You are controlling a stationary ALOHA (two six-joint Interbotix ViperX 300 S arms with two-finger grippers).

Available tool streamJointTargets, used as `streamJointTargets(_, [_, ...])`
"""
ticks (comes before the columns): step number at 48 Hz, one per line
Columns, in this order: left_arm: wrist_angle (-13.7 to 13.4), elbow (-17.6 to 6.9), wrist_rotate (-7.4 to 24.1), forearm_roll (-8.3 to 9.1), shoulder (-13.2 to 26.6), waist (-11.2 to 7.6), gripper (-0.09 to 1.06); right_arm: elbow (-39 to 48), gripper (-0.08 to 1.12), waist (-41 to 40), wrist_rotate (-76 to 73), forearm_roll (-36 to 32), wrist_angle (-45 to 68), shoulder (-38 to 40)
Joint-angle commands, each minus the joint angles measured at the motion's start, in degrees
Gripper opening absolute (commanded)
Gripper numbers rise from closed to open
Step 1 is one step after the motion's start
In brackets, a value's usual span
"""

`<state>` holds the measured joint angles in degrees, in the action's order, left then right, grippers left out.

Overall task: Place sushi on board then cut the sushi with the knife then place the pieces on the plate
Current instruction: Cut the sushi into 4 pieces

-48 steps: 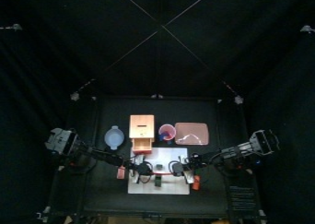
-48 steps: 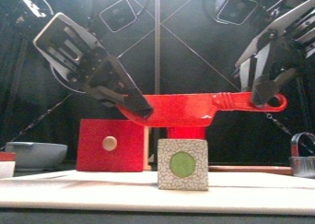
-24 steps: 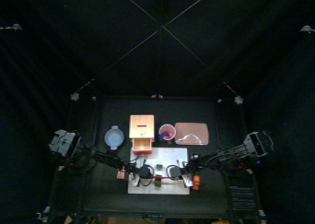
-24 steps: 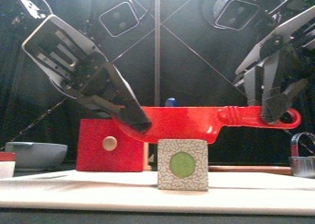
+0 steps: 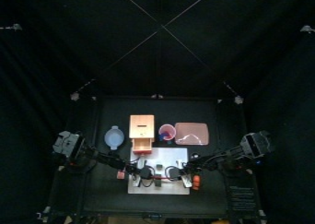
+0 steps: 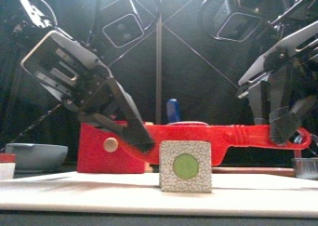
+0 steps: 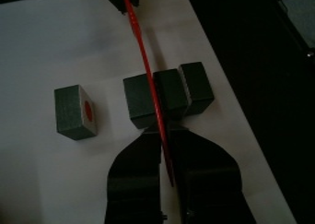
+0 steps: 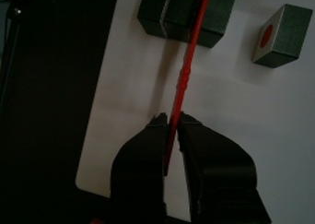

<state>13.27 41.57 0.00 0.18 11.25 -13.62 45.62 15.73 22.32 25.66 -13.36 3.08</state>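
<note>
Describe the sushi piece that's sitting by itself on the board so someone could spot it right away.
Find the white cutting board at the table's front. The red knife crosses over two sushi blocks that sit side by side. The lone piece sits apart beside them, clear of the blade, showing a round spot on its side.

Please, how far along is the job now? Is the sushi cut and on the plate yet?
Done: the sushi is on the white board, and one piece already stands apart. In hand: the left gripper and right gripper hold the red knife across the remaining roll. Left: finishing the cut and moving the pieces to the pink plate.
</note>
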Motion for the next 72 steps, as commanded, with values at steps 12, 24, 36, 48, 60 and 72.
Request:
streamJointTargets(12, [-4.9, -1.2, 0.3, 0.18, 2.0, 0.26, 0.39, -0.8, 0.42, 0.9, 0.4, -0.2, 0.0, -1.2])
streamJointTargets(24, [-6.9, -1.8, 0.4, 0.53, 1.5, 0.35, 0.39, -0.6, 0.42, 0.7, 0.4, -0.8, -0.3, -0.5])
streamJointTargets(36, [-7.3, -1.9, 0.4, 1.85, 1.2, 2.29, 0.39, -0.4, 0.42, -1.3, 0.4, -2.8, -0.3, -0.1])
streamJointTargets(48, [-7.3, -2.0, 0.3, 2.46, -0.1, 2.64, 0.39, -0.8, 0.42, -1.4, 0.4, -3.4, -0.8, 0.5])
streamJointTargets(60, [-7.3, -2.1, 0.4, 2.55, -3.6, 2.11, 0.39, -1.3, 0.42, -1.3, 0.4, -3.7, -1.8, 3.7])
streamJointTargets(72, [-7.2, -2.2, 0.4, 2.55, -6.7, 0.09, 0.39, -1.5, 0.42, 0.1, 0.1, -0.6, -4.0, 7.1])
